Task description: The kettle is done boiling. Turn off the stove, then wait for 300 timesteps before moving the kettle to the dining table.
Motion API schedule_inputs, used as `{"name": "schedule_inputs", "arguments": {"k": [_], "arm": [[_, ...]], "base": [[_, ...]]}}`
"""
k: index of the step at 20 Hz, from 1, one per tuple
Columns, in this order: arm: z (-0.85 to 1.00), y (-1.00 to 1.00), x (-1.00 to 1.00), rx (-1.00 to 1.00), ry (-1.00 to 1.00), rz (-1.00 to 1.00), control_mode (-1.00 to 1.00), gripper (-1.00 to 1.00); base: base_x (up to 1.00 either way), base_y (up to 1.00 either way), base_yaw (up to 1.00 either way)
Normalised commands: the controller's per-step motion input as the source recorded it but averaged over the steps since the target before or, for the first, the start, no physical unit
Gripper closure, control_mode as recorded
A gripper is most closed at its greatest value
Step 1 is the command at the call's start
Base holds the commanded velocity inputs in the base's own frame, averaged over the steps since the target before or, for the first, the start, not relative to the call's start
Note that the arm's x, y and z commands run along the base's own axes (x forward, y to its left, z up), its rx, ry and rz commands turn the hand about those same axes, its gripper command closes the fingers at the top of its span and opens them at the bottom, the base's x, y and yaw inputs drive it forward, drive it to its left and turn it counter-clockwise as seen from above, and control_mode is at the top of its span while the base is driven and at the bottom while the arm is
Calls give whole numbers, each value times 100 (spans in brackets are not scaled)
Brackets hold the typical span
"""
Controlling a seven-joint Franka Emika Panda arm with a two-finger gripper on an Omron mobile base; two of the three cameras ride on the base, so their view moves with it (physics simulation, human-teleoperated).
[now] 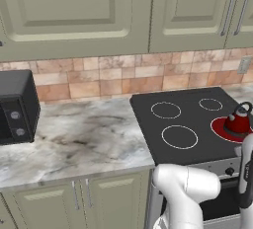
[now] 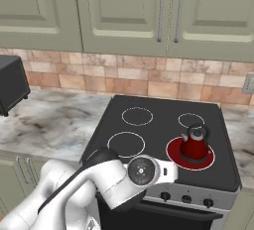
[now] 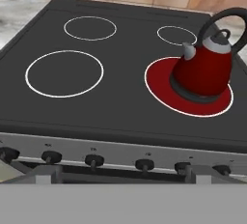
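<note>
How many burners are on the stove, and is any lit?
4. Back left, back right and front left are dark white rings. Front right glows red under the kettle.

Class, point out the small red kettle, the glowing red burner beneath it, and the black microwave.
Small red kettle [image 3: 202, 73], hand view, on its rounded body.
Glowing red burner [image 3: 159, 80], hand view, bare red glass left of the kettle.
Black microwave [image 1: 17, 105], left base view, on its front.

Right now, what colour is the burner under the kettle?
Glowing red burner, clearest in the hand view.
</note>
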Motion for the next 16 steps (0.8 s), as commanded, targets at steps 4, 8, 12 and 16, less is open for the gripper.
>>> {"name": "schedule_inputs", "arguments": {"k": [4, 8, 12, 16], "arm": [[-1, -12, -18, 0, 0, 0, -100, -100], [0, -8, -21, 0, -3, 0, -100, -100], [0, -2, -11, 0, -3, 0, -100, -100], [-3, 0, -8, -4, -4, 0, -100, -100]], "base": [[0, 0, 0], [0, 0, 0], [0, 0, 0], [0, 0, 0]]}}
